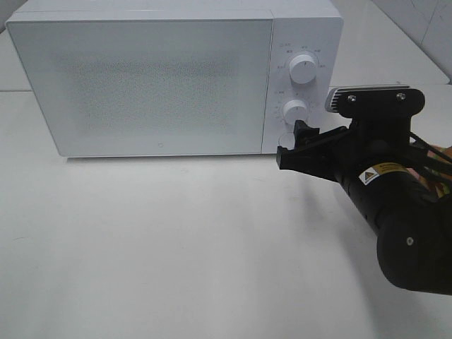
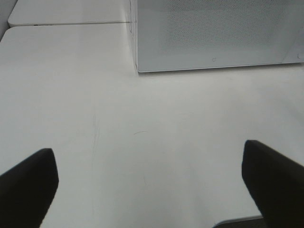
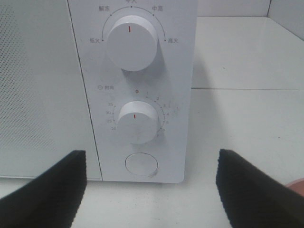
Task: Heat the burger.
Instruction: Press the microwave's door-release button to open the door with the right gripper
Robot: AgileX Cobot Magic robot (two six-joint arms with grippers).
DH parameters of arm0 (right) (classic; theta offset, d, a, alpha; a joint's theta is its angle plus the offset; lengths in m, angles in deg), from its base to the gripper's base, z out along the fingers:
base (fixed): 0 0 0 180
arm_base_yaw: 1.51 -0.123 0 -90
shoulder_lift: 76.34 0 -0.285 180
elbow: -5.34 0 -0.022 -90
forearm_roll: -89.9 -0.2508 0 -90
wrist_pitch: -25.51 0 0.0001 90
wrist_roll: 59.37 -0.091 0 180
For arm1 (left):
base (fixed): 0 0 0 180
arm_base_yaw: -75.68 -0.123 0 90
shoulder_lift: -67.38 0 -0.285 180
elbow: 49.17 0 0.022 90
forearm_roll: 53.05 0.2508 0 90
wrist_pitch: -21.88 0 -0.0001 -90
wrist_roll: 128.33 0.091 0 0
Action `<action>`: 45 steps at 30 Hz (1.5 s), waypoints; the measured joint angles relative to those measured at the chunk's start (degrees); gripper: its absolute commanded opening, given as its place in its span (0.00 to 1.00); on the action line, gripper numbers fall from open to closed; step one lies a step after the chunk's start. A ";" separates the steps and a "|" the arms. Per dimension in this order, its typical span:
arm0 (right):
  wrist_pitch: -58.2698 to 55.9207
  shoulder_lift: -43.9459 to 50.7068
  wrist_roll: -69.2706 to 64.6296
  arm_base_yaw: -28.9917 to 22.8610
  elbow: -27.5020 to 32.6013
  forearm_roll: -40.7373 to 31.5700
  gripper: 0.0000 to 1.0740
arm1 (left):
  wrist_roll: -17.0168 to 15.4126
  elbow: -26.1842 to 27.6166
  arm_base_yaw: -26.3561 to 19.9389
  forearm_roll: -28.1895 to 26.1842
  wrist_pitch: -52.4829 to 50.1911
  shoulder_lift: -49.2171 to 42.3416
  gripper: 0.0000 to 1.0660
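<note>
The burger is partly in view at the right edge of the head view, behind my right arm. My right gripper [image 1: 293,143] is open and points at the control panel of a white microwave [image 1: 155,78], right in front of the round button [image 1: 285,139] at the panel's bottom. In the right wrist view its two black fingers [image 3: 42,190] stand wide apart on either side of that round button [image 3: 141,165], with nothing between them. My left gripper [image 2: 149,185] is open over bare white table [image 2: 142,118], well short of the microwave's front [image 2: 213,33].
The microwave door is shut. The panel carries an upper knob [image 3: 132,42] and a lower timer knob [image 3: 137,122], both with their red marks straight up. A pink rim [image 3: 297,185] shows at the edge beside the right gripper. A table seam [image 2: 66,23] runs behind.
</note>
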 measured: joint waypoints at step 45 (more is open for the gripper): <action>-8.02 -2.18 -92.19 -0.17 -2.18 -0.29 0.00 | 0.00 0.00 0.00 0.00 0.00 0.00 0.92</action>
